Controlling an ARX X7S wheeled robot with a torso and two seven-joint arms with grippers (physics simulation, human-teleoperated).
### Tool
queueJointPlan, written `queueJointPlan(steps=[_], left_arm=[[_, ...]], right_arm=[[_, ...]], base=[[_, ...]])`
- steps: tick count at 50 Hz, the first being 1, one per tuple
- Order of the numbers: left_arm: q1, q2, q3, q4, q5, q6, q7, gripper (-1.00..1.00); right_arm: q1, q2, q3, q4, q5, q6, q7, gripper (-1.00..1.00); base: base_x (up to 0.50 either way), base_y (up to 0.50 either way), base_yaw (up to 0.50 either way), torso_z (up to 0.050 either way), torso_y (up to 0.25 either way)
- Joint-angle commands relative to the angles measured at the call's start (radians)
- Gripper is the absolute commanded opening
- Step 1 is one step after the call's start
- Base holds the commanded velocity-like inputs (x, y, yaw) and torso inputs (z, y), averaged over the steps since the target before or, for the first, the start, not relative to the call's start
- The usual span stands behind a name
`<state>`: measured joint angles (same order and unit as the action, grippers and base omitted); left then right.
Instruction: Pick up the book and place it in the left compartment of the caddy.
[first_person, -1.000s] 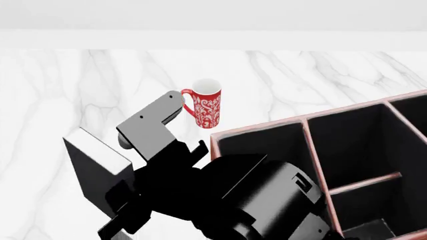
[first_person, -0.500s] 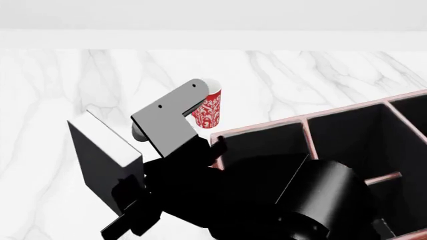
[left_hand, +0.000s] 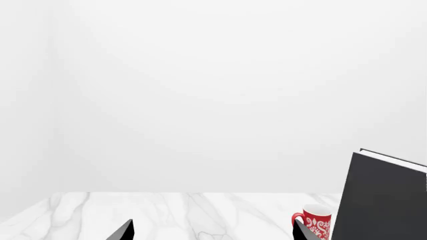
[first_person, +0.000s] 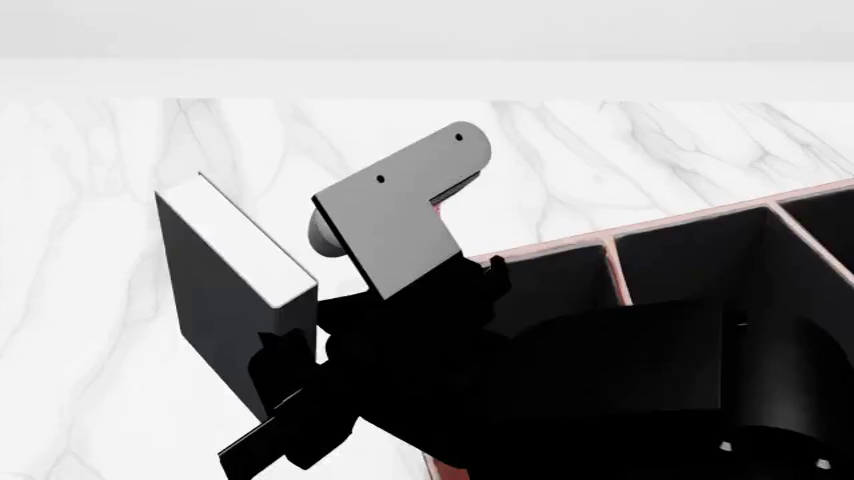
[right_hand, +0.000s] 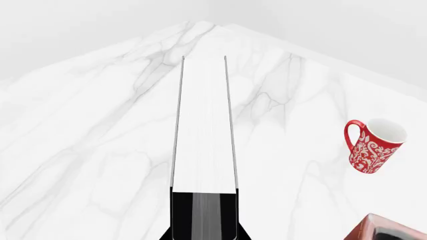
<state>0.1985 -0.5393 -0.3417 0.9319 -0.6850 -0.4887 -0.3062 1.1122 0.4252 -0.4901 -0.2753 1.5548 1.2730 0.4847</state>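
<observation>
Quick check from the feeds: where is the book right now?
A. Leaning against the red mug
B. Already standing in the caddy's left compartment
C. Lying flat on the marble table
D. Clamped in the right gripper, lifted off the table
D. The right wrist view shows the book gripped between the right gripper's fingers, and the head view shows the book up off the marble, still outside the caddy.

Setting: bare simulated room, no clear type. White marble-veined table (first_person: 641, 150) spans view. Plain white walls behind, featureless, meeting at corner in left wrist view. Only household-style items: red patterned mug (right_hand: 372, 146), reddish-brown caddy (first_person: 607, 243) with black interior. Flat, uniform render lighting.
</observation>
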Motion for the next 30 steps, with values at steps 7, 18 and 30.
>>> queueJointPlan(steps=[7, 18, 30], left_arm=[[0.003, -0.007, 0.005, 0.003, 0.0, 0.002, -0.01, 1.0], [0.0, -0.01, 0.014, -0.002, 0.005, 0.006, -0.013, 1.0], [-0.001, -0.014, 0.024, -0.002, 0.009, 0.006, -0.019, 1.0]], right_arm=[[0.058, 0.075, 0.098, -0.063, 0.317, -0.029, 0.294, -1.0], [0.124, 0.148, 0.057, -0.069, 0.519, -0.057, 0.443, -1.0], [0.166, 0.24, 0.055, -0.083, 0.607, -0.085, 0.525, -1.0]], base=[[0.0, 0.0, 0.0, 0.0, 0.001], [0.0, 0.0, 0.0, 0.001, 0.001], [0.0, 0.0, 0.0, 0.0, 0.002]])
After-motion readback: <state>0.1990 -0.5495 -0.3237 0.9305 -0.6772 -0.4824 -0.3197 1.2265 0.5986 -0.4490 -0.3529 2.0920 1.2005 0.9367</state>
